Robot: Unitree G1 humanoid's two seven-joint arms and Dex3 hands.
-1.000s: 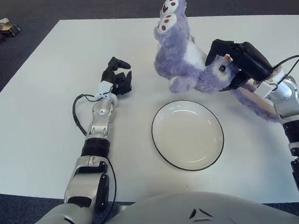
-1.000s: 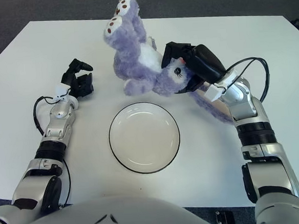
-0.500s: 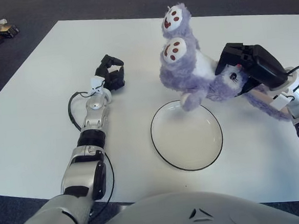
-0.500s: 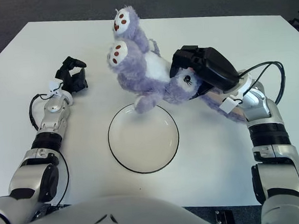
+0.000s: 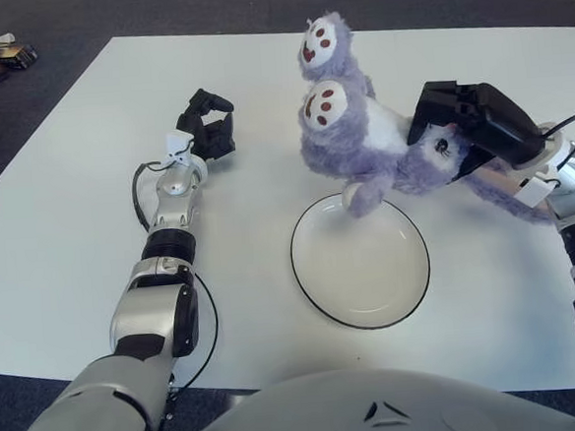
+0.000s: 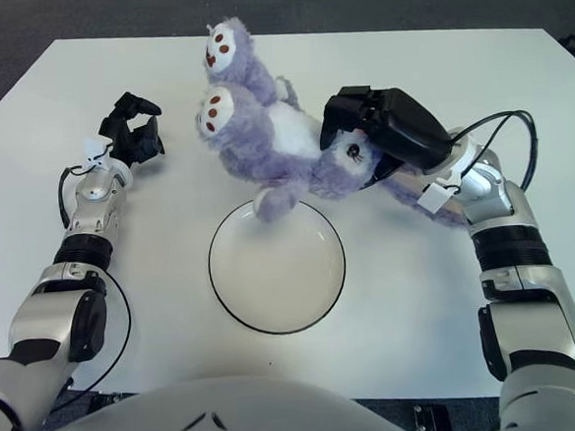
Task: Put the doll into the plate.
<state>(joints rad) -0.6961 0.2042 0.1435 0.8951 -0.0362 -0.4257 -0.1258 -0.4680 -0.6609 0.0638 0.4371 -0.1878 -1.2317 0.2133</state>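
Right hand [image 6: 385, 130], black, is clamped over the head of the doll [image 5: 361, 141]; fingers wrap the face, one eye showing just below them. Doll is a purple plush, held upside down and lifted off the table [image 5: 70, 211]: both feet point up and away from the hand, white soles with dark red paw marks. One arm hangs down from the body, and its tip shows over the far rim of the plate [image 5: 361, 260], to the left of and below the hand. Whether that tip touches the rim is hard to say from these angles. A long purple ear or limb with a pinkish inner side trails under the right wrist [image 5: 551, 172] toward the table.

Plate: white, thin dark edge, empty, flat on the table, below and left of the right hand.

Left hand [image 5: 207, 127] is well apart from the doll, far to the left of the right hand, above the white tabletop; fingers curled in, grasping nothing. A black cable loops at its forearm.

Differences between eyes: left eye view catches some small clutter [image 5: 5, 58] on the dark floor at the top left corner; right eye view shows only a sliver of it, but shows more of the right forearm and the cable loop by the right wrist.

No readable writing or brand marks anywhere.
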